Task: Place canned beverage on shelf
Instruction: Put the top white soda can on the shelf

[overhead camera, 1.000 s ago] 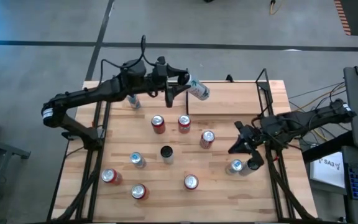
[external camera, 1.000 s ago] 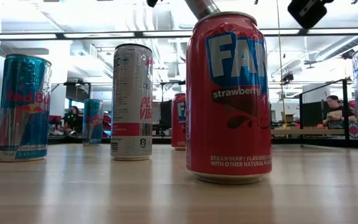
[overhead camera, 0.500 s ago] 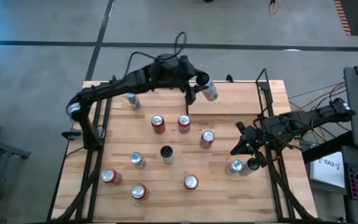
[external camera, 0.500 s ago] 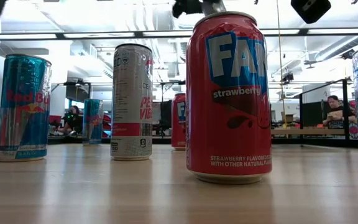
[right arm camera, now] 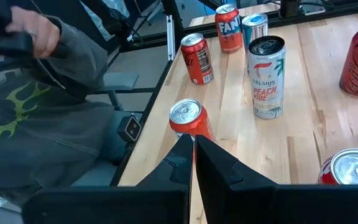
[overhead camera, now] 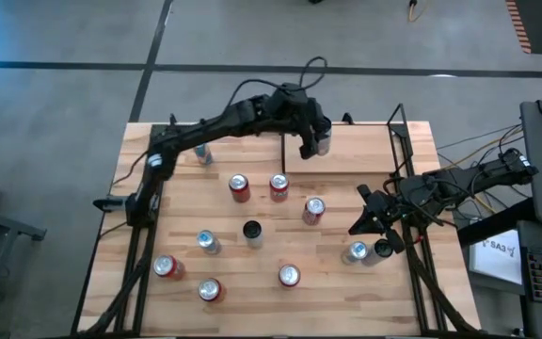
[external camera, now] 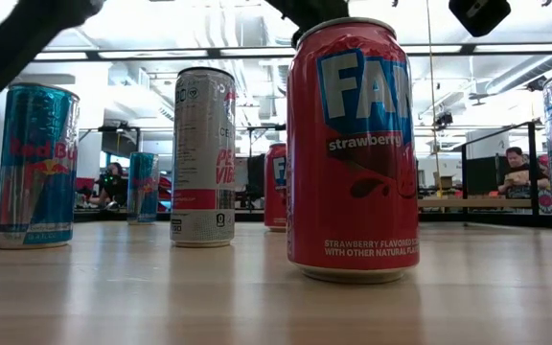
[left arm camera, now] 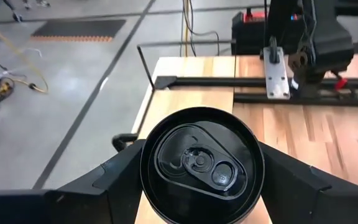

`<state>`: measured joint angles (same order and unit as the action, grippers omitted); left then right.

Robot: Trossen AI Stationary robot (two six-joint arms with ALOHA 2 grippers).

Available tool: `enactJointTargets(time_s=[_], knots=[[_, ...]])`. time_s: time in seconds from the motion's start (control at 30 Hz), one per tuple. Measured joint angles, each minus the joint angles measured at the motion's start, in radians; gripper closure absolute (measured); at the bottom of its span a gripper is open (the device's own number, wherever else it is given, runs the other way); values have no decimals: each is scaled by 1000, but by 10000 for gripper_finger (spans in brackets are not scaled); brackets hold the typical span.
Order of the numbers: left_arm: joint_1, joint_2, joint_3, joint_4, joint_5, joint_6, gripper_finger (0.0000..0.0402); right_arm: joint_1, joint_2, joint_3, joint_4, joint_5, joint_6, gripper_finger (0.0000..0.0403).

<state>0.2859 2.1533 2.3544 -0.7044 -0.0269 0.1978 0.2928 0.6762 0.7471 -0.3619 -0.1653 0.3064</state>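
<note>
The canned beverage (left arm camera: 197, 163), a pale can with a black top, hangs in my left gripper (overhead camera: 312, 141), which is shut on it above the far part of the table. It hangs over the left end of the shelf (overhead camera: 351, 151), a light-wood board edged by black rods (left arm camera: 191, 81). In the high view the can (overhead camera: 322, 142) shows just right of the fingers. My right gripper (right arm camera: 193, 149) waits shut near the table's right edge (overhead camera: 361, 222), touching nothing. My left gripper pinches the can's side wall (left arm camera: 145, 178) just under the top rim, one finger (left arm camera: 120, 183) on each side. The fingers reach in from the table's left, slanting downward. The can is lifted clear, its black top facing back toward the wrist.
Several cans stand on the tabletop: red ones (overhead camera: 240, 186) (overhead camera: 278, 185) (overhead camera: 313, 209), a black-topped one (overhead camera: 251, 231), and two (overhead camera: 358, 252) near my right gripper. A strawberry Fanta can (external camera: 353, 149) fills the low view. A person in a grey hoodie (right arm camera: 42, 118) sits by the table's edge.
My left gripper has swung along the far edge toward the table's right, out over the shelf, sinking a little and tipping downward. The can went with it, turning from lying slanted to a steeper slant, still clear of everything.
</note>
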Motion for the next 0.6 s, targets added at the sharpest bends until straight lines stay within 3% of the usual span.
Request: enactJointTargets(time_s=[0.6], knots=[[14,94,-12,-5,-27,-16,151,0,1,-9,-1,1,7,394]])
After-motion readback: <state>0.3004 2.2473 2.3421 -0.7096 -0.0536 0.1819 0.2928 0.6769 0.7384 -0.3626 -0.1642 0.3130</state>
